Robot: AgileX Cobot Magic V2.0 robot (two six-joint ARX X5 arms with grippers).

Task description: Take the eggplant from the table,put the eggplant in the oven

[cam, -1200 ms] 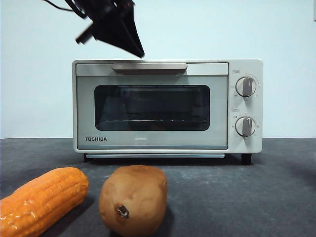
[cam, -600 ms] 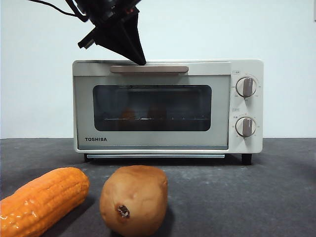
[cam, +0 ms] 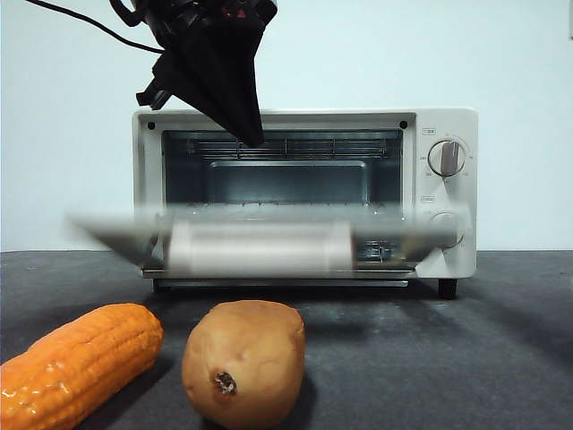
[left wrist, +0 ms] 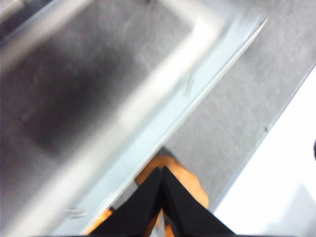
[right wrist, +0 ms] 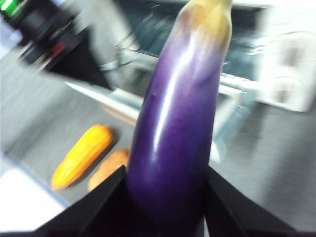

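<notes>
The oven (cam: 304, 193) stood toward the table's (cam: 501, 340) far edge, its door (cam: 260, 240) blurred, swung partway down. The left claw (left wrist: 162, 170), jaws pressed together and empty, hung before the cavity's upper left. The right claw (right wrist: 165, 177) pinched the eggplant (right wrist: 180, 113), held off the table with the open oven beyond its tip. A corn cob (cam: 76, 363) and a pear (cam: 242, 358) lay near the front edge.

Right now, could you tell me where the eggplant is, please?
The eggplant is off the table, held between the right gripper's jaws in the right wrist view, in front of the open oven; the front view does not show it.
</notes>
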